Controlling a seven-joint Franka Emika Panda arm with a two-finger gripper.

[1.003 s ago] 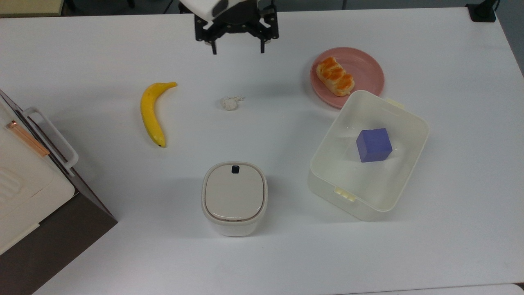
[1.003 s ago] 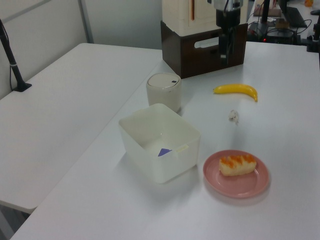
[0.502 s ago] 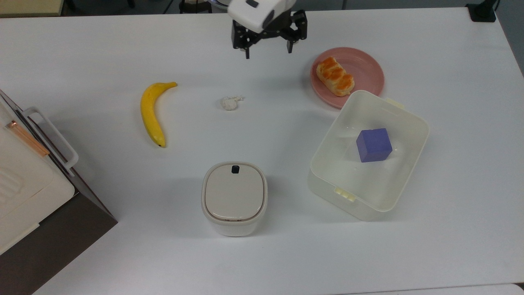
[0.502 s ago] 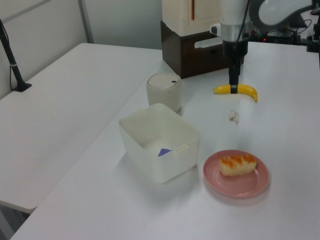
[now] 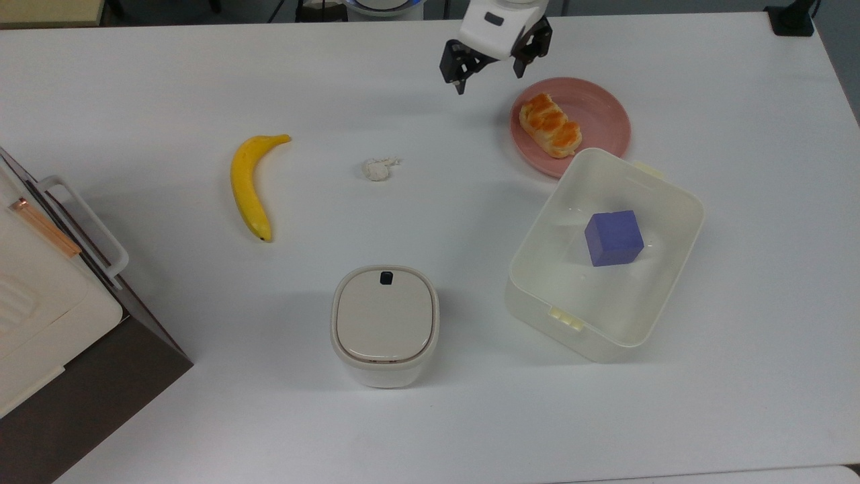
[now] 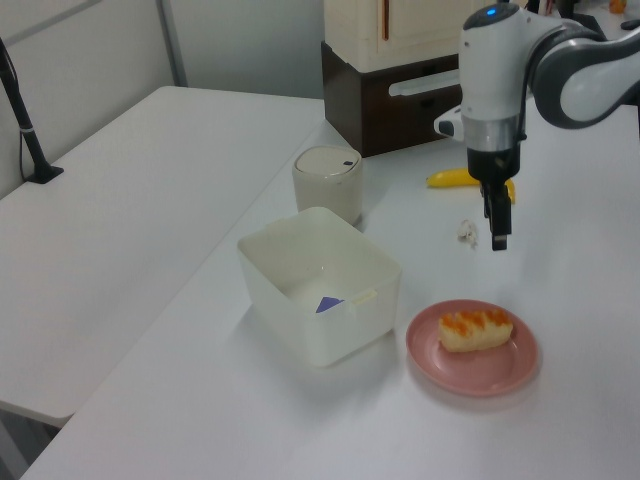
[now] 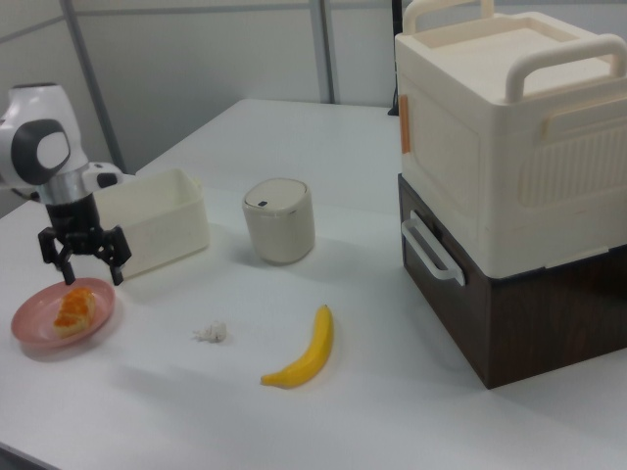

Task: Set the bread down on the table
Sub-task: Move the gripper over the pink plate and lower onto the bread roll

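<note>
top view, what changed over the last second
The gripper has travelled toward the top view's right, from above the lump to beside the pink plate, fingers open, holding nothing. The bread, banana, tub and canister stayed put.

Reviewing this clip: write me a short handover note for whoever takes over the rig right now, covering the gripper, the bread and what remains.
Gripper: open, empty, hanging above the table at the pink plate's rim on the top view's left, not touching the bread.
Bread: lying on the pink plate, next to the white tub that holds a purple block.
Done: approach only; nothing grasped.
Left: move over the bread, lower, close on it, lift it off the plate and set it on bare tabletop. The open stretch between the white lump and the plate looks like a reasonable spot.
</note>
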